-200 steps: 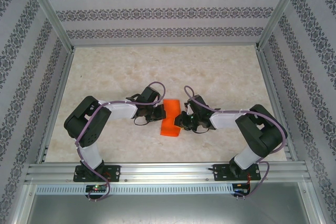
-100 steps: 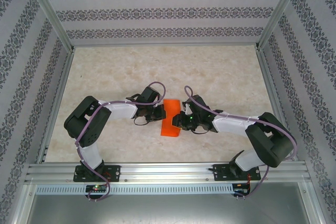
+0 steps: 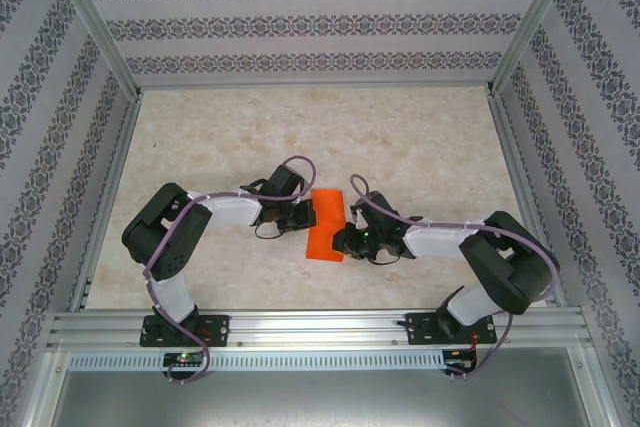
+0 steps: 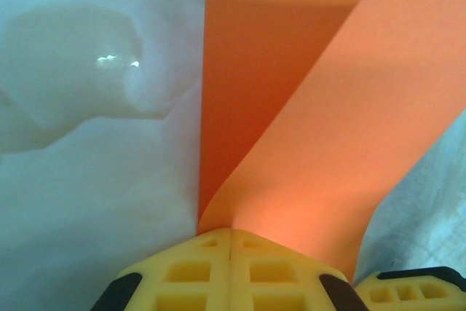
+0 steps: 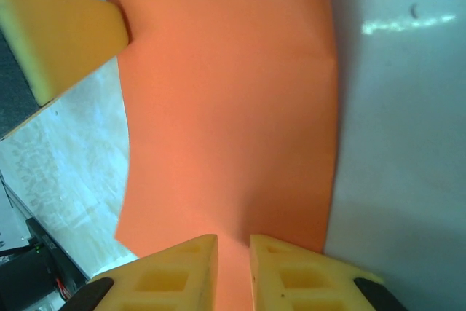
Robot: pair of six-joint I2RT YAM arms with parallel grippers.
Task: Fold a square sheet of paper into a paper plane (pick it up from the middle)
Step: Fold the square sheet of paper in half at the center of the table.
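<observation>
The square sheet of paper (image 3: 325, 230) lies on the table as a folded bright orange strip between the two arms. My left gripper (image 3: 308, 215) is at its left edge. In the left wrist view the yellow jaws (image 4: 230, 232) are shut on the paper's edge, and a flap (image 4: 342, 121) curls up over the flat layer (image 4: 255, 71). My right gripper (image 3: 343, 239) is at the strip's right edge. Its yellow jaws (image 5: 233, 242) stand a narrow gap apart over the sheet (image 5: 233, 107), with orange showing between them. No paper plane shape shows.
The pale marbled table (image 3: 420, 137) is fenced by aluminium rails and patterned walls. A left-gripper finger (image 5: 58, 34) touches the sheet's left edge in the right wrist view. A right-gripper finger (image 4: 411, 289) sits at the lower right of the left wrist view.
The right arm has shifted, and its gripper slid a little toward the near end of the strip. The left arm and the paper have stayed put.
</observation>
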